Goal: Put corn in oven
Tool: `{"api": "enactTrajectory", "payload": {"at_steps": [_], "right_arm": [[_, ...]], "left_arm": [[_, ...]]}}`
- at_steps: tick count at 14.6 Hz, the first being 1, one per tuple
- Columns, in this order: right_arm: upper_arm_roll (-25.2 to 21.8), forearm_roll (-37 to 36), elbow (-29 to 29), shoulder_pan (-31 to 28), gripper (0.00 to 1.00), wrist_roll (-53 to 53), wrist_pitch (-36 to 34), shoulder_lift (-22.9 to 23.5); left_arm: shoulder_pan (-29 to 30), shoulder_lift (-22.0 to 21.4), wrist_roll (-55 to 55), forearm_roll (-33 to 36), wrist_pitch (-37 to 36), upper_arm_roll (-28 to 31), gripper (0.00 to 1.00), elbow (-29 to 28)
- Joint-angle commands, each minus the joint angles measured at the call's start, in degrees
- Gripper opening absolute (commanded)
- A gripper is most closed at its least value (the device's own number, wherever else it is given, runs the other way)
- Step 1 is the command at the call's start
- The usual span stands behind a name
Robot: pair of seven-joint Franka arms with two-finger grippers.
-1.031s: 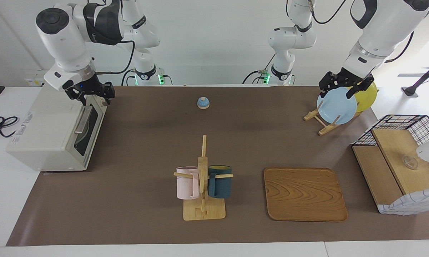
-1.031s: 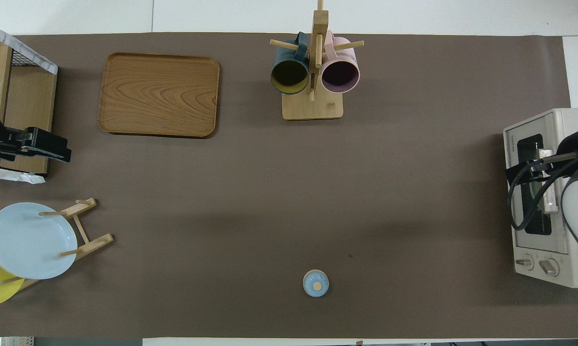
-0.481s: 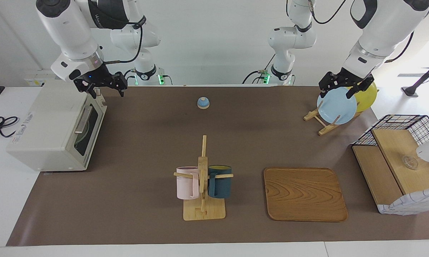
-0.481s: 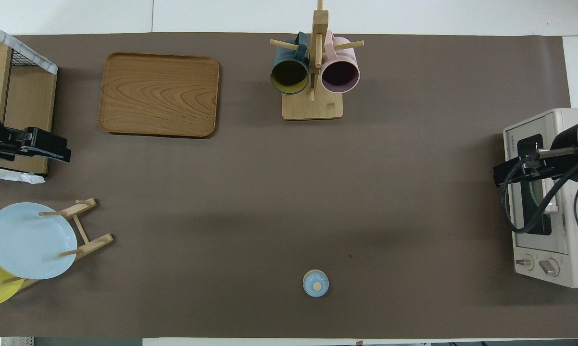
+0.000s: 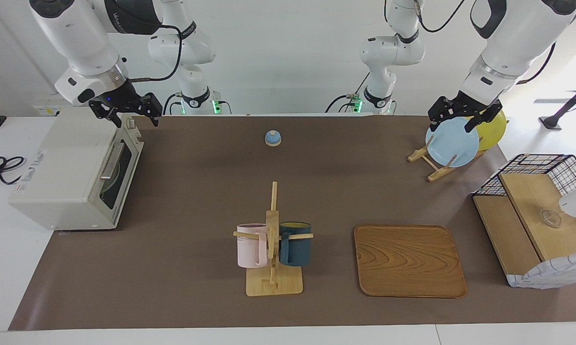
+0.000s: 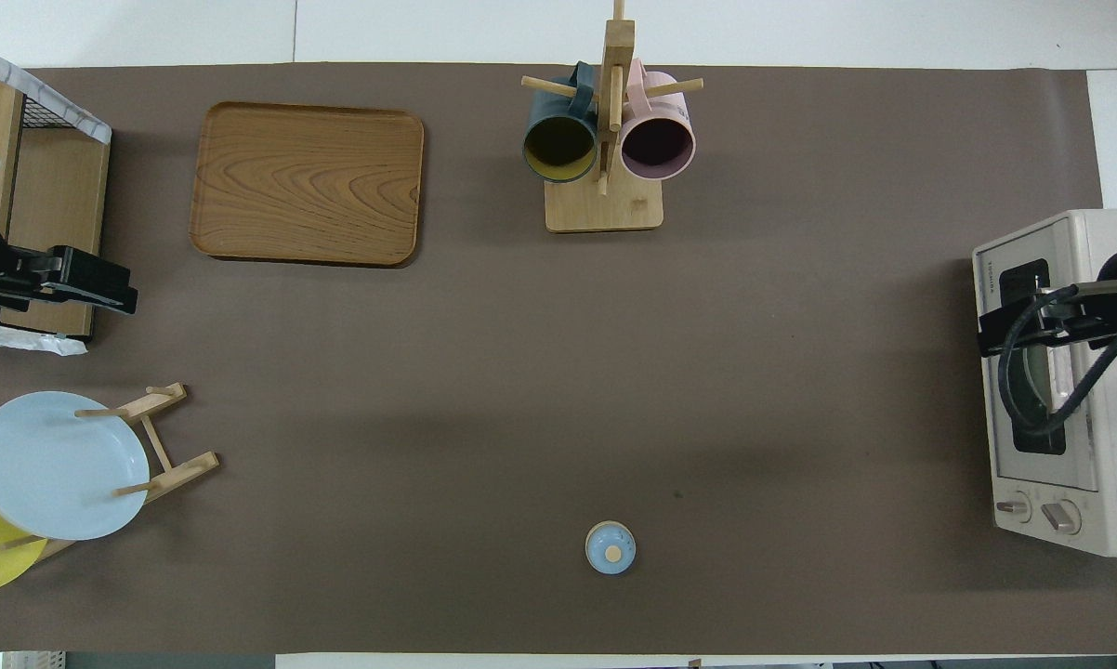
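The cream-white oven (image 5: 67,167) stands at the right arm's end of the table with its dark glass door shut; it also shows in the overhead view (image 6: 1070,390). No corn shows in either view. Something round and greenish shows dimly through the glass. My right gripper (image 5: 127,117) hangs just above the oven's top front edge, about midway along, clear of the door handle; it also shows in the overhead view (image 6: 991,334). My left gripper (image 5: 453,122) waits in the air by the plate rack, empty, and also shows in the overhead view (image 6: 122,290).
A blue plate (image 5: 452,142) and a yellow plate (image 5: 494,129) stand in a wooden rack. A wire-framed wooden basket (image 5: 537,215), a wooden tray (image 5: 409,261), a mug tree with two mugs (image 5: 272,239) and a small blue lid (image 5: 272,138) are on the brown mat.
My right gripper has risen from the top edge of the oven door and moved slightly toward the table's middle. The oven door stays shut. The left arm has not moved.
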Motion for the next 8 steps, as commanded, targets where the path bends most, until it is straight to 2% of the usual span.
{"api": "enactTrajectory", "payload": {"at_steps": [1,8], "right_arm": [[2.6,1.4,2.8,-1.0,1.00,2.8,-0.9,1.1],[2.7,1.2,3.2,-1.1,1.00,2.9,-1.0,1.2]], "left_arm": [[0.5,-0.5,0.7,0.4,-0.4,-0.2,1.00,-0.2],[0.5,-0.5,0.8,0.4,-0.4,-0.2,1.00,-0.2]]}}
